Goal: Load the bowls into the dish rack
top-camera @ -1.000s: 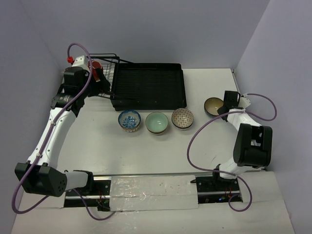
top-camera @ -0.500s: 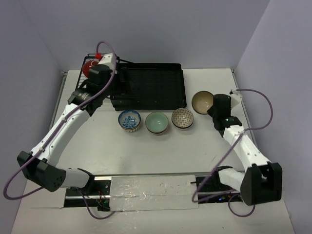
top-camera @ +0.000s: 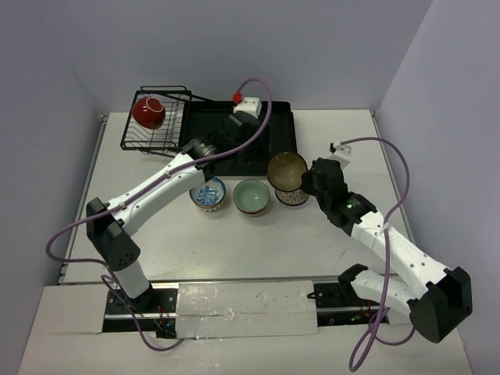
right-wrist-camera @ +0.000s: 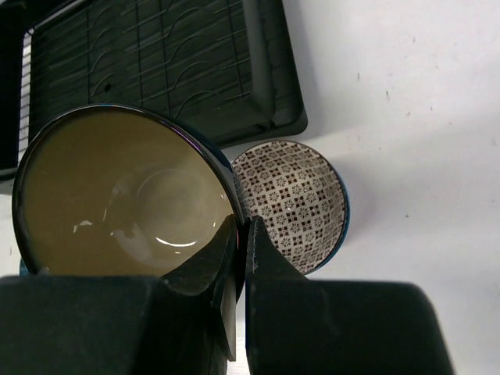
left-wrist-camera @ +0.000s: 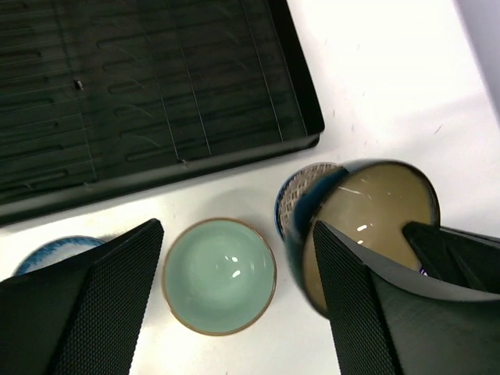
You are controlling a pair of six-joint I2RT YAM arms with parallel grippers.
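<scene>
Right gripper [right-wrist-camera: 241,234]: you see it clamped on the rim of the olive bowl [right-wrist-camera: 117,195], held above the patterned bowl [right-wrist-camera: 293,195].
Left gripper [left-wrist-camera: 237,230]: fingers wide apart, holding nothing, over the green bowl [left-wrist-camera: 219,275].
Dish rack [top-camera: 277,133]: at the far side of the table; a red bowl [top-camera: 148,112] lies in its basket.

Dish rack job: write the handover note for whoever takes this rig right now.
Left claw: open, empty, above the green bowl.
Right claw: shut on the rim of the olive bowl, held up over the patterned bowl.
Done: red bowl sits in the rack's wire basket.
To do: place the olive bowl, then load the blue bowl, green bowl and patterned bowl, all on the table in front of the rack.
</scene>
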